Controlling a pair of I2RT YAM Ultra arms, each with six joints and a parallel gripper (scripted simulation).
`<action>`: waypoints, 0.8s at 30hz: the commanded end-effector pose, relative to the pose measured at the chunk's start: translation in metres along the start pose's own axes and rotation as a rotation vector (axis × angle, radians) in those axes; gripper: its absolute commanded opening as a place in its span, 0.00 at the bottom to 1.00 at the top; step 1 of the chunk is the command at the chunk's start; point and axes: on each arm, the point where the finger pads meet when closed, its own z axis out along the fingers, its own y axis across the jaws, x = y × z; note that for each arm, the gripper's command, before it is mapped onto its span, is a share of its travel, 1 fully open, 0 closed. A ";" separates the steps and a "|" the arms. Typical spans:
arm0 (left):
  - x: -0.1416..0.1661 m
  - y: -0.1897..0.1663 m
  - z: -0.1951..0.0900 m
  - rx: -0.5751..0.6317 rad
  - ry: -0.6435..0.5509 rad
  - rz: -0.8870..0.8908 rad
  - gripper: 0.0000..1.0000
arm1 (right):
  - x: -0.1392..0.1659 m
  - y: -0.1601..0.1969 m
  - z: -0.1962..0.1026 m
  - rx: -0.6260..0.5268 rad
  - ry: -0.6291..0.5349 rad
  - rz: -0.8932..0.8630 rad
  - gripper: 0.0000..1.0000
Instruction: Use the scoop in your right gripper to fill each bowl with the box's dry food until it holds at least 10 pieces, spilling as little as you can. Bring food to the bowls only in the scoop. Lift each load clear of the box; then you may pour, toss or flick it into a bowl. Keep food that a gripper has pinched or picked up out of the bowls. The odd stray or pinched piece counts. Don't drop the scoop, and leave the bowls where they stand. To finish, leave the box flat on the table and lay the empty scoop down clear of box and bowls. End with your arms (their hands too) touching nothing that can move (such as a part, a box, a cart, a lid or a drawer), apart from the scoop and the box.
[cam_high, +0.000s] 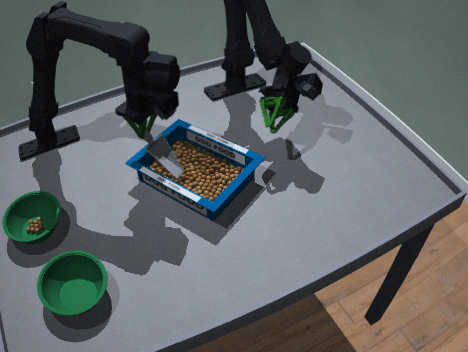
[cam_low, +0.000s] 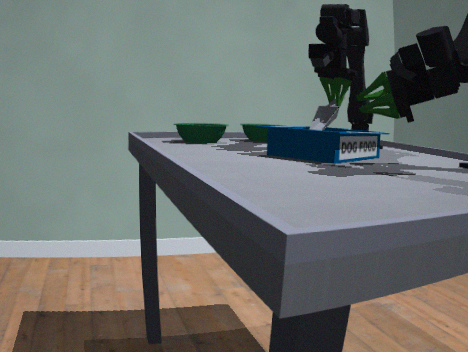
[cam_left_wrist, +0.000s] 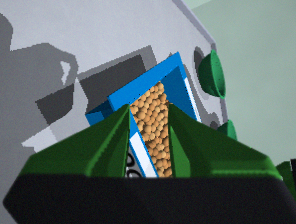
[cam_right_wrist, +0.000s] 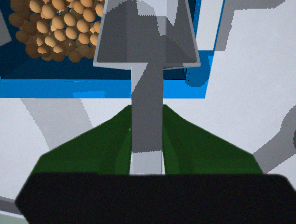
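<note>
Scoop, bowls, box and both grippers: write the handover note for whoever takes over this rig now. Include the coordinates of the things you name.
Left gripper (cam_high: 273, 129) (cam_low: 359, 102) (cam_left_wrist: 150, 106): partly open, empty.
Right gripper (cam_high: 144, 134) (cam_low: 336, 102) (cam_right_wrist: 147, 106): shut on the scoop (cam_high: 160, 147) (cam_low: 326, 115) (cam_right_wrist: 147, 120), blade tilted down in the food box (cam_high: 239, 181) (cam_low: 300, 144) (cam_left_wrist: 145, 80) (cam_right_wrist: 100, 89).
Done: the bowl nearer the arms (cam_high: 15, 216) (cam_low: 254, 133) (cam_left_wrist: 230, 131) has a small cluster; whether ten, I cannot tell.
Left: fill the empty bowl (cam_high: 75, 295) (cam_low: 201, 134) (cam_left_wrist: 211, 73), top up the other if short, lay the empty scoop clear.
</note>
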 end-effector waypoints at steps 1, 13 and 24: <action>0.016 -0.015 -0.002 0.180 0.049 -0.086 0.26 | -0.011 -0.002 -0.026 -0.012 -0.082 0.014 0.00; 0.094 0.006 -0.018 0.237 0.265 -0.395 0.26 | -0.011 -0.002 -0.026 -0.012 -0.082 0.014 0.00; 0.096 0.012 -0.014 0.208 0.252 -0.396 0.26 | -0.011 -0.002 -0.026 -0.012 -0.082 0.014 0.00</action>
